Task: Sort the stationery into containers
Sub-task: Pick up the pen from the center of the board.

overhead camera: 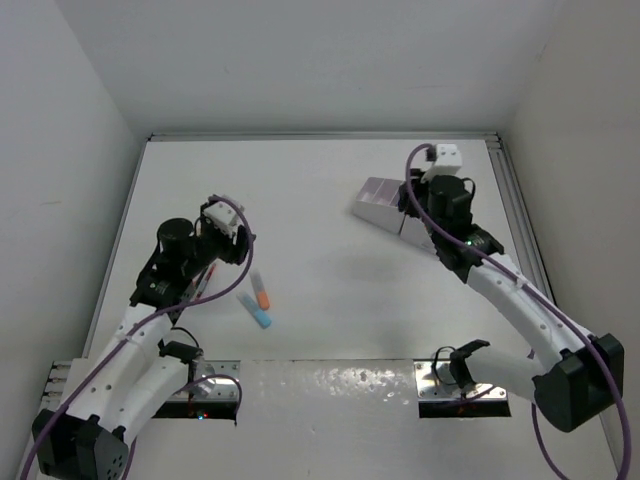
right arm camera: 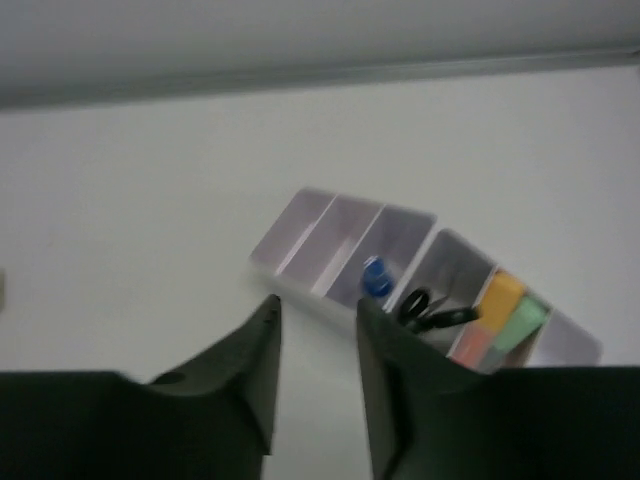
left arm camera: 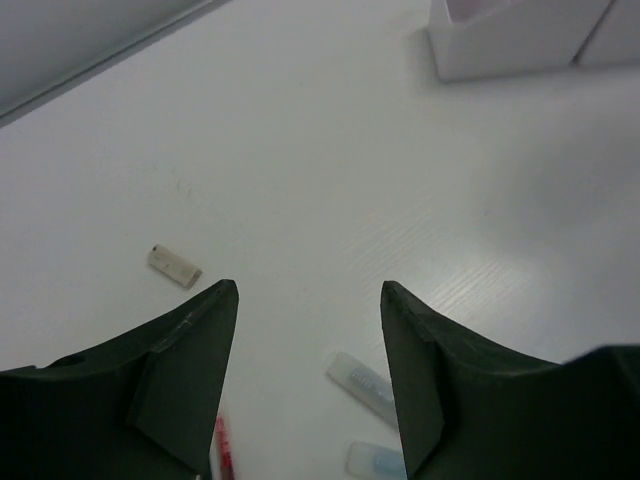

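On the left half of the worktop [overhead camera: 330, 290], the left gripper [left arm camera: 310, 290] is held well up with its jaws apart and nothing between them. We read that as a stance for a next pick, because loose stationery lies all around it. A red pen [left arm camera: 222, 445] is just beside its left finger, a small pale eraser [left arm camera: 174, 266] sits further left, and 2 markers lie toward the near edge, 1 orange-capped [overhead camera: 262, 292] and 1 blue-capped [overhead camera: 257, 312]. Right of centre and toward the far edge, the right gripper [right arm camera: 318, 305] hovers above the white organizer [right arm camera: 290, 240]. Its jaws stand a narrow gap apart and hold nothing, which suits an arm placed to drop items in, not to lift them out. The filled compartments appear to be grouped by kind. A blue-capped bottle [right arm camera: 376, 277] stands in 1 slot and black scissors [right arm camera: 425, 308] in the next. Orange [right arm camera: 500, 295] and green [right arm camera: 525, 320] erasers are packed beyond them, though we cannot tell whether a wall separates them from the scissors. The 2 slots at the organizer's other end look empty, so we judge the sorting to be partly done.
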Controlling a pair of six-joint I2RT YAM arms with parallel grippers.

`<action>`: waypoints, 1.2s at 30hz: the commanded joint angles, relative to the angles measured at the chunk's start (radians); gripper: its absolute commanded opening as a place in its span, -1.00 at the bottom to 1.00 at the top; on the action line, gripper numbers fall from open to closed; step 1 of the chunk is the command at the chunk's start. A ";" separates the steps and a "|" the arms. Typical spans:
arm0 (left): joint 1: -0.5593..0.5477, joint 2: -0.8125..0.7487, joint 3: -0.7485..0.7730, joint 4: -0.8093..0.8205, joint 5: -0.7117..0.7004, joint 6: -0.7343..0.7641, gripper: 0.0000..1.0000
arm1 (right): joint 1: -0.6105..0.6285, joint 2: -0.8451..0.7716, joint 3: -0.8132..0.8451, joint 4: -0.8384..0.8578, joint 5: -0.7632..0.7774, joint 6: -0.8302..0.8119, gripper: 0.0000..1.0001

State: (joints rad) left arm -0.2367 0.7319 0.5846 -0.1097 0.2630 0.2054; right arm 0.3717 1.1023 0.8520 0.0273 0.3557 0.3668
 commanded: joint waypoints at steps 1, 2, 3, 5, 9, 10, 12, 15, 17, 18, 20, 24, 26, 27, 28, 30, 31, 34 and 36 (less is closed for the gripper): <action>0.004 0.058 0.011 -0.131 0.120 0.295 0.13 | 0.094 0.071 0.019 -0.186 -0.069 0.004 -0.20; 0.004 0.075 0.015 -0.233 0.174 0.451 0.13 | 0.142 0.092 0.022 -0.200 -0.073 0.021 -0.12; 0.004 0.093 0.035 -0.289 0.198 0.529 0.13 | 0.165 0.112 0.024 -0.222 -0.077 0.029 -0.07; 0.004 0.144 0.047 -0.466 0.254 0.810 0.15 | 0.232 0.171 0.030 -0.231 -0.087 0.046 -0.04; -0.001 0.156 0.009 -0.680 0.306 1.297 0.23 | 0.335 0.243 0.050 -0.231 -0.080 0.038 0.00; -0.001 0.158 0.000 -0.720 0.317 1.371 0.24 | 0.364 0.255 0.055 -0.228 -0.075 0.034 0.02; -0.004 0.176 -0.019 -0.720 0.361 1.506 0.32 | 0.383 0.280 0.059 -0.219 -0.073 0.034 0.02; -0.036 0.262 -0.011 -0.723 0.368 1.572 0.34 | 0.409 0.291 0.061 -0.222 -0.064 0.027 0.02; -0.067 0.303 -0.014 -0.723 0.329 1.609 0.28 | 0.421 0.284 0.055 -0.230 -0.054 0.023 0.02; -0.073 0.323 -0.025 -0.711 0.317 1.615 0.25 | 0.423 0.277 0.042 -0.233 -0.040 0.021 0.02; -0.098 0.343 -0.051 -0.713 0.276 1.673 0.22 | 0.426 0.254 0.024 -0.234 -0.023 0.021 0.02; -0.118 0.408 -0.049 -0.687 0.257 1.666 0.21 | 0.424 0.216 -0.025 -0.231 -0.001 0.027 0.03; -0.124 0.429 -0.040 -0.671 0.263 1.651 0.20 | 0.427 0.206 -0.034 -0.230 0.000 0.030 0.03; -0.128 0.442 -0.040 -0.653 0.266 1.642 0.19 | 0.427 0.197 -0.042 -0.231 0.005 0.035 0.03; -0.130 0.446 -0.042 -0.642 0.263 1.628 0.15 | 0.426 0.192 -0.047 -0.231 0.005 0.037 0.03; -0.138 0.463 -0.046 -0.634 0.256 1.628 0.09 | 0.427 0.182 -0.057 -0.231 0.011 0.041 0.03; -0.142 0.472 -0.051 -0.634 0.240 1.631 0.06 | 0.426 0.179 -0.062 -0.231 0.014 0.043 0.03; -0.141 0.501 -0.066 -0.645 0.205 1.672 -0.03 | 0.426 0.165 -0.074 -0.234 0.023 0.046 0.03; -0.139 0.512 -0.074 -0.639 0.199 1.675 -0.06 | 0.426 0.157 -0.080 -0.239 0.026 0.043 0.03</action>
State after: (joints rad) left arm -0.3672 1.2327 0.5251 -0.7506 0.4690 1.8320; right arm 0.7898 1.2938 0.7803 -0.2203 0.3523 0.3969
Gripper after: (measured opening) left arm 0.475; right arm 0.515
